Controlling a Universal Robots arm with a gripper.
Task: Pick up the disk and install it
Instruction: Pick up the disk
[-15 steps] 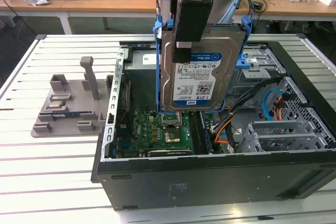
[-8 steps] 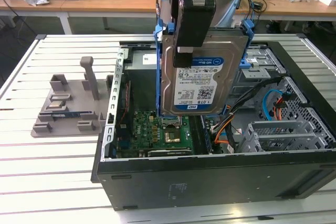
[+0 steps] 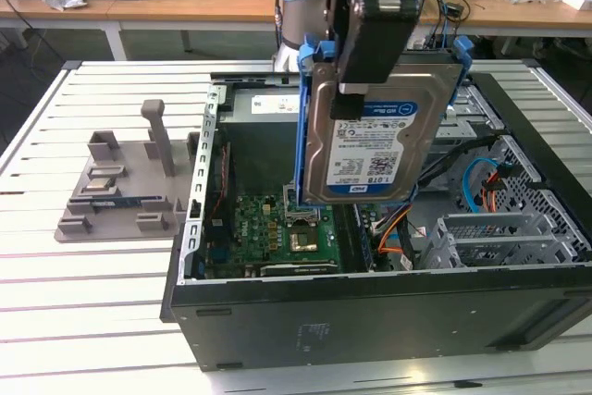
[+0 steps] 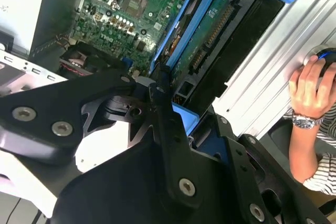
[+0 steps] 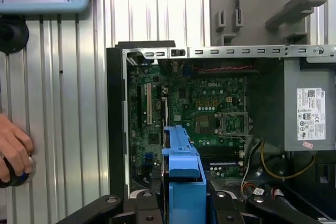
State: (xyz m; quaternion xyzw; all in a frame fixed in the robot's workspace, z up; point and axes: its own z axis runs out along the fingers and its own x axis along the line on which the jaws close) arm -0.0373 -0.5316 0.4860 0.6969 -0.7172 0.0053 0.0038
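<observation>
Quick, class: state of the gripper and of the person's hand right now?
Gripper: shut on the disk, held upright over the open computer case.
Person's hand: resting on a dark round object on the table; grip cannot be told.

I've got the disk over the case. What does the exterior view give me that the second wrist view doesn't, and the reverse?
Exterior view: the disk showing its labelled face, hanging upright from the gripper above the open computer case, and a grey fixture tray on the table toward the exterior view's left. Second wrist view: the disk's circuit-board side and connector edge, and a person's hand at the table's edge. Shared: the gripper shut on the blue-framed disk, and the green motherboard inside the case.
</observation>
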